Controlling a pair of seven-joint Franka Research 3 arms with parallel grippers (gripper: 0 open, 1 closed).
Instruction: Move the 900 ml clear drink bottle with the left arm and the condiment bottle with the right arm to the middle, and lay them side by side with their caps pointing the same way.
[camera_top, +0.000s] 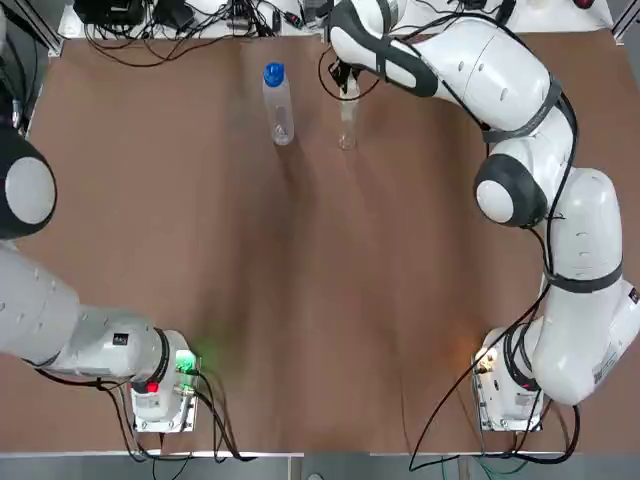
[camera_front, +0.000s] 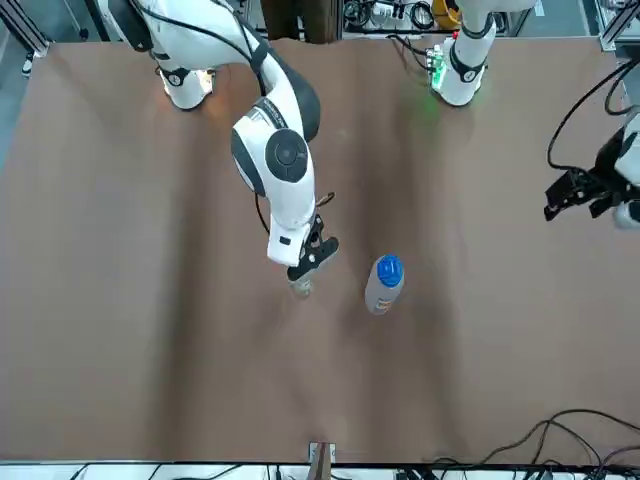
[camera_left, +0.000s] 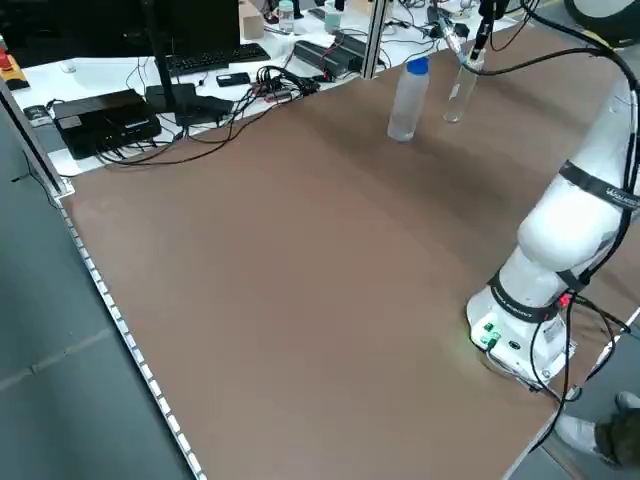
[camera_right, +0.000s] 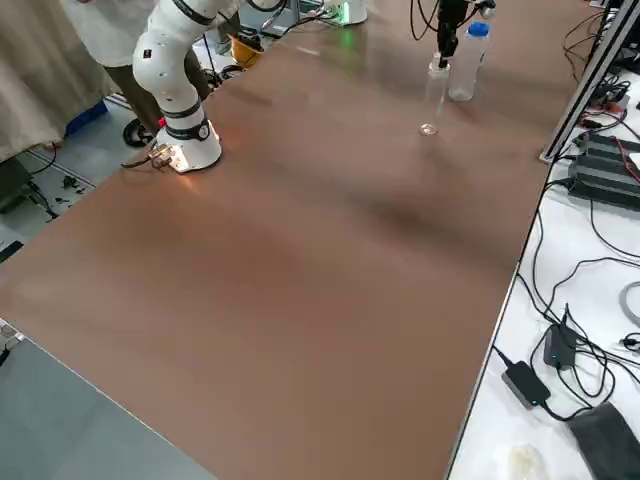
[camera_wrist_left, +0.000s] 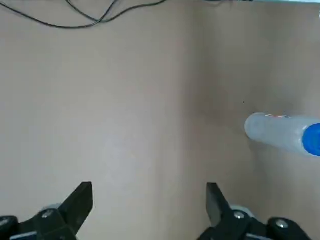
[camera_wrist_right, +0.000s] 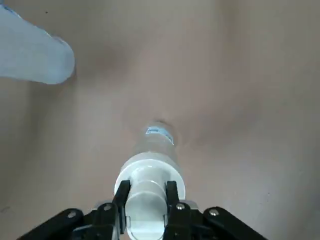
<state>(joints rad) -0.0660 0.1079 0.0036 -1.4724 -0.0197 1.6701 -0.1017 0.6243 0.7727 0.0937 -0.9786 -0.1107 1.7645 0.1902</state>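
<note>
- The condiment bottle (camera_top: 347, 128) stands upright at the upper middle of the top view, its long axis vertical and its base on or just above the table (camera_top: 300, 280); which of the two cannot be told.
- The right pincer (camera_wrist_right: 146, 191) sits directly over it, its fingers clamped narrow on the white cap (camera_wrist_right: 146, 172), so the body hangs straight below the grip.
- Just beside it, toward the left of the top view, the clear drink bottle (camera_top: 279, 110) also stands upright with its blue cap (camera_top: 273, 73) on top; the two bottles are near each other but apart.
- The left pincer (camera_front: 575, 192) hovers at the right edge of the front view with its fingers spread wide and nothing between them, well apart from the drink bottle, which is at the lower centre of that view.
- The right pincer is far nearer both bottles, yet the task gives the drink bottle to the left arm, so that arm likely needs a long reach across the table.
- Both long axes are vertical, so each bottle would have to be tipped flat, caps aimed the same way, and brought down the top view toward the table's middle.
</note>
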